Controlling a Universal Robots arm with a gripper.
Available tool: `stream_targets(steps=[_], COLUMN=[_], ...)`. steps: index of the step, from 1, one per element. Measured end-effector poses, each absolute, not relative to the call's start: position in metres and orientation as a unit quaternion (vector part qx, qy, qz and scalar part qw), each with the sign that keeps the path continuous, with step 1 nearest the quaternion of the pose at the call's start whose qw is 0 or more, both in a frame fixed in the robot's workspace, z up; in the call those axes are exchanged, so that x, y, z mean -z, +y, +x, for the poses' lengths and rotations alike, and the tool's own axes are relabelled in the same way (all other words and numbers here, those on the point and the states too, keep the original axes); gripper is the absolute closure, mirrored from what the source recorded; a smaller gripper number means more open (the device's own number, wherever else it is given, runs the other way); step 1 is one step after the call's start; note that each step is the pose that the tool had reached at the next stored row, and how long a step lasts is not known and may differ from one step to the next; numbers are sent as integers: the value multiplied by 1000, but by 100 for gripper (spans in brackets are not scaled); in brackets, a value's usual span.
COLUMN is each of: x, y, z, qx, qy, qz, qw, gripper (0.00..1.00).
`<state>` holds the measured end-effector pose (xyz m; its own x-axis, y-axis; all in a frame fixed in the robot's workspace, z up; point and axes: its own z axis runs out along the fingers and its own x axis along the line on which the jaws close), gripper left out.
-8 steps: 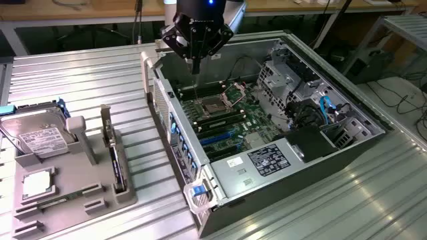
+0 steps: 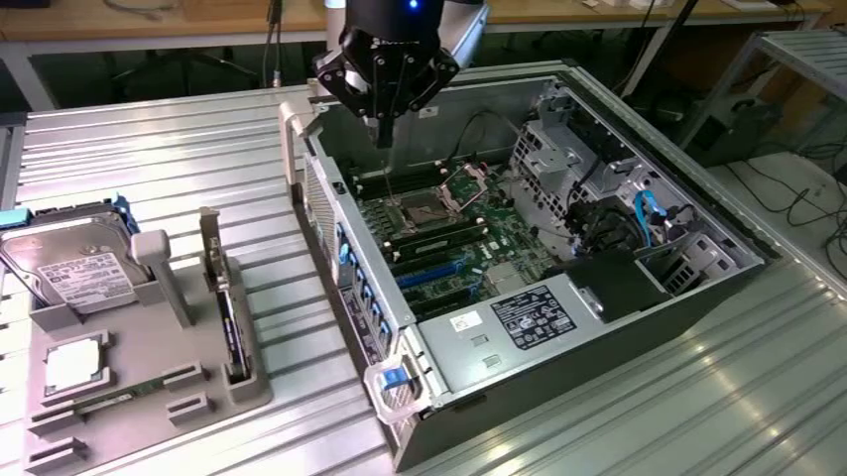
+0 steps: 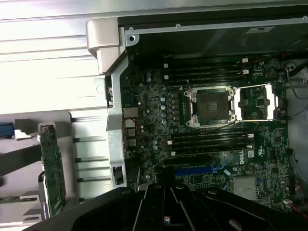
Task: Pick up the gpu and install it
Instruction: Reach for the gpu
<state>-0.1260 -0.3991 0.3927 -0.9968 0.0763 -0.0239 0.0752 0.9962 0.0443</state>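
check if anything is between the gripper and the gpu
Only the case's side wall lies between the gripper, hanging over the open case, and the gpu upright in its holder; nothing visible covers the gpu.

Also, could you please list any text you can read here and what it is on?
"DELL": white print on the motherboard.
Hard drive label: too small to read.
Black label: too small to read.
White sticker beside it: blurred.
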Motion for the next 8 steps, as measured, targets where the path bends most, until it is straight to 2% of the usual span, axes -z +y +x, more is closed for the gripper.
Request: stream_targets(steps=[8], x=[-393], y=[-403], z=[-133], qx=[-22], qy=[999], qz=[37], qw=[13], gripper=[89])
